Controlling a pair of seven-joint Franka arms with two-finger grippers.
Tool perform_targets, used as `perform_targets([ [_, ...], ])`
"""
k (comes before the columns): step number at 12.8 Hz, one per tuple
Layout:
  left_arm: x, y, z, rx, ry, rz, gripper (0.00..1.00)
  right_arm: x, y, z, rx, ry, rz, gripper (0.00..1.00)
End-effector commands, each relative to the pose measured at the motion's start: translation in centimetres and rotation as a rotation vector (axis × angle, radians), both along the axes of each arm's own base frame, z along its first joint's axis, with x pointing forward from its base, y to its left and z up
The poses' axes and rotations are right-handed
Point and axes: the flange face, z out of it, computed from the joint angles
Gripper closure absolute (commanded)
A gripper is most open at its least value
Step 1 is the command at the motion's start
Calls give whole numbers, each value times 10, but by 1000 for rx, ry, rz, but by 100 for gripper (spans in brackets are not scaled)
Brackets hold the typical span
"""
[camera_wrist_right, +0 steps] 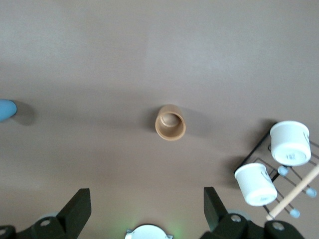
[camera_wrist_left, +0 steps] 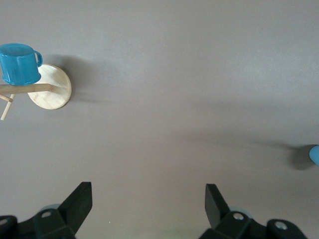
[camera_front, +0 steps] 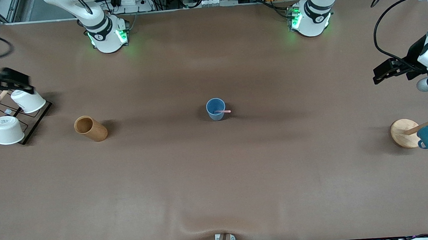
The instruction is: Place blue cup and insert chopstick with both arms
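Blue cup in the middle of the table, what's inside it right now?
The blue cup holds the pink chopstick, whose upper end leans over the rim. The chopstick's lower end and the cup's bottom are hidden.

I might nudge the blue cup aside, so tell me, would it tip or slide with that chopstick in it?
The blue cup stands upright on its flat base on the table, so it would probably slide. It looks small and light, so a high push could tip it. The chopstick leans loosely on the rim and may shift or fall out.
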Motion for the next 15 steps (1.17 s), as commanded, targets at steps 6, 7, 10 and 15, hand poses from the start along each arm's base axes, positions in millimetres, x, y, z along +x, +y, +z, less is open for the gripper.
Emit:
perform_targets([
  [6, -5, 2, 10, 11, -21, -11, 0, -50, -26, 13, 13, 56, -221, 0],
  [7, -5, 2, 9, 11, -19, -11, 0, -49, -26, 10, 12, 50, -222, 0],
  [10, -8, 2, 12, 13, -15, -14, 0, -48, -31, 11, 9, 45, -228, 0],
  [15, -23, -4, 30, 11, -30, -28, 0, -44, -23, 12, -49, 19, -190, 0],
])
